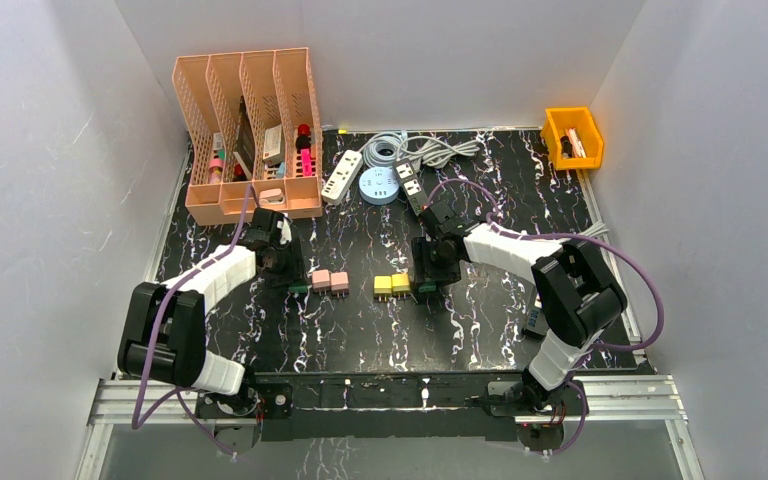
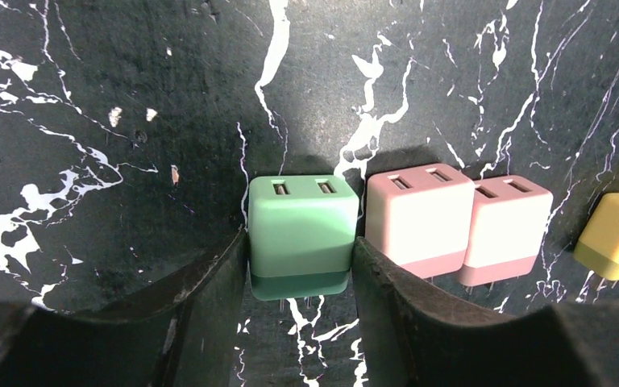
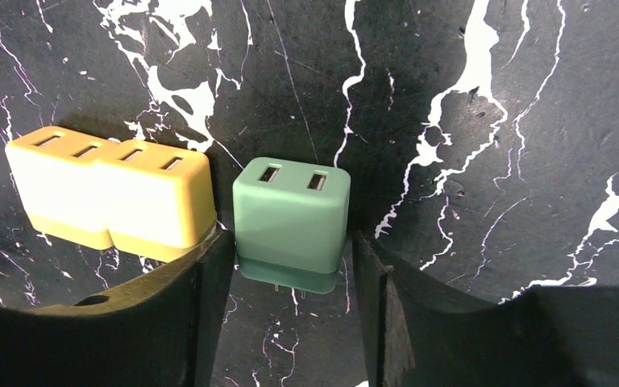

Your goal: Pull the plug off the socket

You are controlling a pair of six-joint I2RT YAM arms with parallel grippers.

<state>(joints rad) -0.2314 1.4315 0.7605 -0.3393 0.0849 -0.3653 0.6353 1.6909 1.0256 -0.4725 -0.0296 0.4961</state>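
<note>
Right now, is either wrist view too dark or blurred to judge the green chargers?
Left wrist: left green charger sharp, well lit; fingers dark and soft. Right wrist: right green charger crisp, no glare. Top external: even light, both chargers tiny.

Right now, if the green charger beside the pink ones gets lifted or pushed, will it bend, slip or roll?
Probably stiff: the green charger is a boxy, hard-looking shell. Its smooth sides might slip a little in the left gripper squeezing it. Pushed, its flat faces should slide, not roll, and likely bump the pink charger beside it.
</note>
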